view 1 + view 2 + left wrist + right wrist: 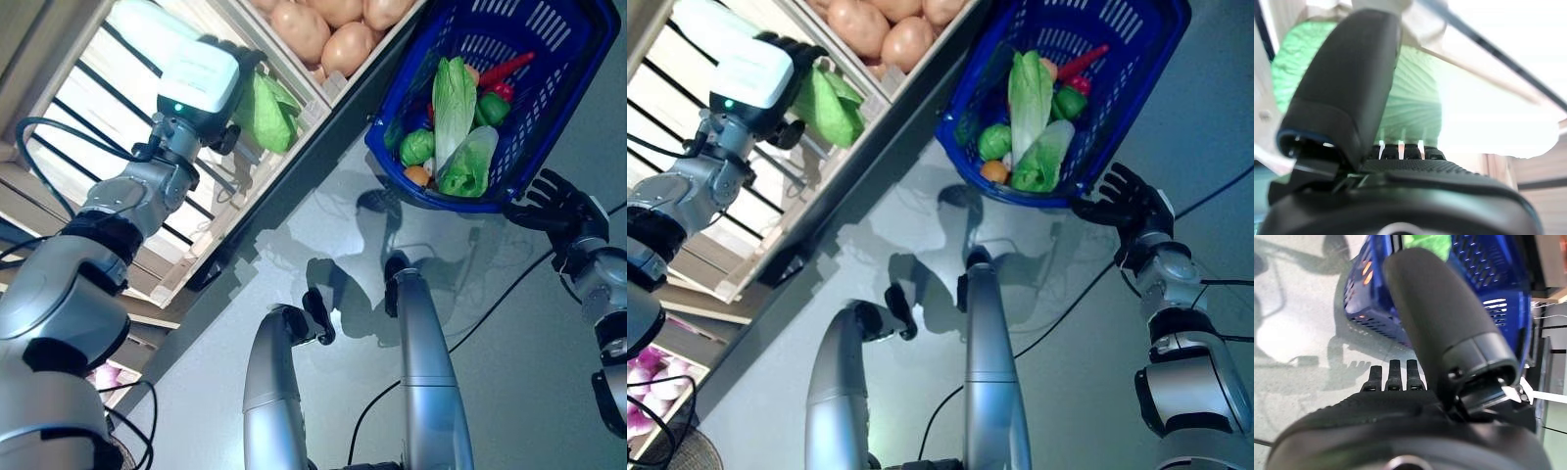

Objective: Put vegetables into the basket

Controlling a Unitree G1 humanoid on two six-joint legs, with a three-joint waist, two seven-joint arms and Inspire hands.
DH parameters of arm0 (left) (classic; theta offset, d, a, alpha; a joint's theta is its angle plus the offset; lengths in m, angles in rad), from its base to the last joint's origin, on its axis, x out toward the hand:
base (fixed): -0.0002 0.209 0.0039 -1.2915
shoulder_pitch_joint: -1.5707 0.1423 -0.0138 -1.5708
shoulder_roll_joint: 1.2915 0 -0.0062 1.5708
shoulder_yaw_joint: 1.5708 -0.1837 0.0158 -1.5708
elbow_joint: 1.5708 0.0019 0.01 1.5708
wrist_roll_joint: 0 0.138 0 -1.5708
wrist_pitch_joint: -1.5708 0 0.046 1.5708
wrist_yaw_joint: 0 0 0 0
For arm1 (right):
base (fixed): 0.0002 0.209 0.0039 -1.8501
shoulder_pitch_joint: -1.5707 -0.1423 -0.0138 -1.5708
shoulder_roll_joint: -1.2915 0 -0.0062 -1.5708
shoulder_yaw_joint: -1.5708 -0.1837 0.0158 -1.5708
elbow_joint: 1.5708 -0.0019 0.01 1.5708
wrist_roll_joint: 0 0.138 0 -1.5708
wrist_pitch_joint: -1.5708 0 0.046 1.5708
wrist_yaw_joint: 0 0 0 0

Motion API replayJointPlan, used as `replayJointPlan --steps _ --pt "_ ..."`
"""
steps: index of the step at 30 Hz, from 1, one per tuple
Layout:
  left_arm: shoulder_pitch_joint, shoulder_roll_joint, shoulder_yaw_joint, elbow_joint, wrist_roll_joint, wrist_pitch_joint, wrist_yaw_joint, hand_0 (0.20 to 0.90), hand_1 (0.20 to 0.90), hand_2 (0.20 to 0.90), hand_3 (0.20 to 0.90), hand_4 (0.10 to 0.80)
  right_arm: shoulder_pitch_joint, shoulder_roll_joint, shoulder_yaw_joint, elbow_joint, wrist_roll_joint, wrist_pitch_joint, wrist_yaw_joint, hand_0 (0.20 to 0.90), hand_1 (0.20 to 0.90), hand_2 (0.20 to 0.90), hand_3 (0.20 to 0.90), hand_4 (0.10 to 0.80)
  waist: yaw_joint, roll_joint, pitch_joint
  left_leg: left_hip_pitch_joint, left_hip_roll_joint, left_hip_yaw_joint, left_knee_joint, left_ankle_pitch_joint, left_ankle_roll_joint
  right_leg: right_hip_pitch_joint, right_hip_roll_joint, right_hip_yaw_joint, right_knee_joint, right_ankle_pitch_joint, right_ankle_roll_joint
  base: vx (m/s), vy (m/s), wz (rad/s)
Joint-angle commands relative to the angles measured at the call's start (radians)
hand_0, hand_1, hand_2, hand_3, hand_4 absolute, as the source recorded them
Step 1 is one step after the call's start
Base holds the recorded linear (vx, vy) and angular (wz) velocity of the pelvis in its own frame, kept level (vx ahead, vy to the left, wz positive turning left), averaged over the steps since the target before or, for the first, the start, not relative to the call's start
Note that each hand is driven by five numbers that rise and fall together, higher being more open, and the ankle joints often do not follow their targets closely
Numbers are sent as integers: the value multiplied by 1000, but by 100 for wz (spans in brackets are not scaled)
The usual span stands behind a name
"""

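Note:
A green leafy vegetable [266, 116] lies in a compartment of the wooden shelf [294, 157] at the upper left. My left hand [238, 54] is open, with its fingers over the top of the leaf and its thumb below. In the left wrist view the thumb [1347, 93] stands straight against the green leaf [1415, 98]. The blue basket [586, 69] rests on the floor at the upper right. It holds pale green cabbages [454, 98], a green pepper [493, 108], a red chilli [507, 69] and an orange fruit [417, 175]. My right hand [560, 208] is open with spread fingers just beside the basket's near rim, holding nothing.
Potatoes [323, 34] fill the shelf compartment next to the green vegetable. Purple onions [647, 411] show at the lower left. The wooden shelf's edge runs diagonally between the shelf and the grey floor [529, 372].

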Motion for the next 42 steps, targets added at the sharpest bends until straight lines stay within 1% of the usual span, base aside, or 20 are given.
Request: replayJointPlan --steps 1,6,9,11,19,23,27,28,32,34,36,37,39,41,42 --pt "-106 16 -18 73 53 44 14 900 900 900 900 800 -34 -71 -16 -13 35 -70 30 900 900 900 900 800 -45 -24 -3 7 3 4 -59 -7 4 95 2 -19 -105 44 0 -10 -30 4" --pt "-107 7 -35 76 41 80 -11 900 900 900 900 800 -59 -74 1 0 46 -78 31 900 900 900 900 800 -41 -20 -3 -3 1 4 -68 2 -1 87 3 -22 -113 49 0 -4 1 -2" --pt "-107 8 -42 90 28 105 -49 900 900 900 900 800 -80 -75 11 3 53 -85 35 900 900 900 900 800 -40 -18 -3 -12 3 4 -67 5 -4 77 2 -22 -112 50 -1 -8 4 -1" --pt "-106 11 -33 97 -1 118 -91 300 300 300 300 400 -96 -73 13 -1 55 -77 34 900 900 900 900 800 -37 -17 -3 -15 5 6 -68 6 -5 73 -1 -26 -110 49 0 -27 -3 -5" --pt "-76 38 -8 57 -30 116 -128 300 300 300 300 400 -66 -67 -16 -11 76 -78 36 900 900 900 900 800 -27 -14 -3 37 10 14 -110 15 -17 126 -9 -43 -144 47 5 0 1 -1" --pt "-50 51 10 39 -41 117 -156 300 300 300 300 400 -47 -62 -27 -13 77 -82 56 900 900 900 900 800 -21 -20 -3 109 18 22 -149 24 -24 200 -13 -58 -182 48 10 27 4 -4" --pt "-23 80 34 20 -47 87 -192 300 300 300 300 400 -3 -50 -49 -44 104 -84 86 900 900 900 900 800 -18 -31 -3 198 29 34 -197 36 -30 293 -16 -77 -227 49 10 42 -14 -8" --pt "1 95 46 5 -44 76 -201 300 300 300 300 400 25 -40 -66 -71 119 -79 99 900 900 900 900 800 -17 -39 -3 251 32 38 -225 41 -34 347 -19 -89 -255 49 11 70 -25 -3" --pt "42 112 78 -9 -49 45 -205 300 300 300 300 400 71 -15 -90 -110 153 -64 130 900 900 900 900 800 -13 -54 -3 333 37 41 -270 53 -38 433 -29 -112 -299 51 7 53 -14 -2" --pt "105 132 131 -37 -66 5 -200 300 300 300 300 400 136 32 -108 -193 152 -67 142 900 900 900 900 800 -6 -73 -3 444 35 39 -334 69 -42 549 -32 -131 -365 56 6 99 -24 4" --pt "146 136 165 -57 -85 -14 -192 300 300 300 300 400 171 56 -110 -256 149 -63 132 900 900 900 900 800 -2 -83 -19 489 34 37 -368 80 -45 596 -33 -135 -399 60 4 84 -16 6" --pt "188 135 203 -61 -115 -44 -180 300 300 300 300 400 203 83 -113 -301 137 -58 120 900 900 900 900 800 2 -90 -40 524 32 36 -394 86 -46 635 -35 -136 -427 62 2 100 -3 3" --pt "254 127 271 -67 -139 -97 -158 300 300 300 300 400 253 117 -117 -357 132 -51 133 900 900 900 900 800 5 -99 -68 575 26 34 -437 98 -46 689 -37 -140 -469 65 0 93 7 2" --pt "323 114 336 -99 -167 -148 -140 300 300 300 300 400 303 151 -121 -406 99 -31 135 900 900 900 900 800 14 -109 -102 630 16 31 -485 111 -48 752 -43 -153 -522 70 2 108 10 3" --pt "394 97 408 -144 -197 -183 -139 300 300 300 300 400 347 181 -115 -450 52 -22 142 900 900 900 900 800 25 -118 -135 688 3 33 -542 127 -51 817 -49 -166 -576 76 5 110 11 1"
